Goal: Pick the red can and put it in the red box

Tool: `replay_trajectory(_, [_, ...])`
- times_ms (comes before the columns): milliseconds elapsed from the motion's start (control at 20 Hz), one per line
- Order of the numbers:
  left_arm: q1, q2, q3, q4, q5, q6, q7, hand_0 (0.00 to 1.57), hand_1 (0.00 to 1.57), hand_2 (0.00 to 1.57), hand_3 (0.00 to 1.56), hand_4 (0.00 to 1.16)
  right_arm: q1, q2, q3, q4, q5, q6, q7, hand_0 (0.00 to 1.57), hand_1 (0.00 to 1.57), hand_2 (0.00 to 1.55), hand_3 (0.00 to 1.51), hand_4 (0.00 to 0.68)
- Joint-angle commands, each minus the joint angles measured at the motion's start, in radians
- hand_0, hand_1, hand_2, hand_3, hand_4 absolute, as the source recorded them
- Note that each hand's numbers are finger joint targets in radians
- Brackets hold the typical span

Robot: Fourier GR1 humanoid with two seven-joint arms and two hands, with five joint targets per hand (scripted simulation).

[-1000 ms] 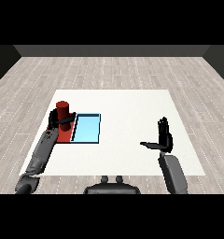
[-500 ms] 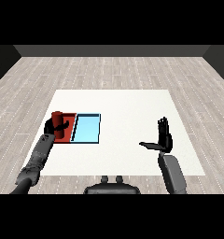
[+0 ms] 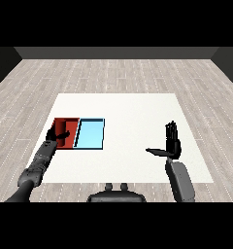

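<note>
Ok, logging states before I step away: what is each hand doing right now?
Left hand: cannot be told, it lies over the red tray.
Right hand: open, holding nothing.

Your left robot hand (image 3: 57,135) rests at the red tray (image 3: 69,125) beside the light blue tray (image 3: 91,134) on the white counter (image 3: 133,112), while your right robot hand (image 3: 172,144) hovers upright, fingers straight

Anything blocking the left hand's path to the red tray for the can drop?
Nothing visible. The left hand is at the red tray, over its near left part. The red can can't be told apart from the tray. The light blue tray lies beside it on the right, out of the path.
</note>
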Motion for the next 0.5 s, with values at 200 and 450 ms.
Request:
replay_trajectory(200, [-0.056,0.053,-0.11,0.127,-0.128,-0.111,0.09,0.0,0.0,0.0,0.0,0.0,0.013,0.027,0.003,0.004,-0.01,0.032,-0.067,0.0,0.0,0.0,0.0,0.0])
replay_trajectory(450, [-0.069,0.019,-0.066,0.129,-0.088,-0.088,0.149,0.0,0.0,0.0,0.0,0.0,-0.007,0.048,0.018,0.003,0.012,0.002,-0.032,0.0,0.0,0.0,0.0,0.0])
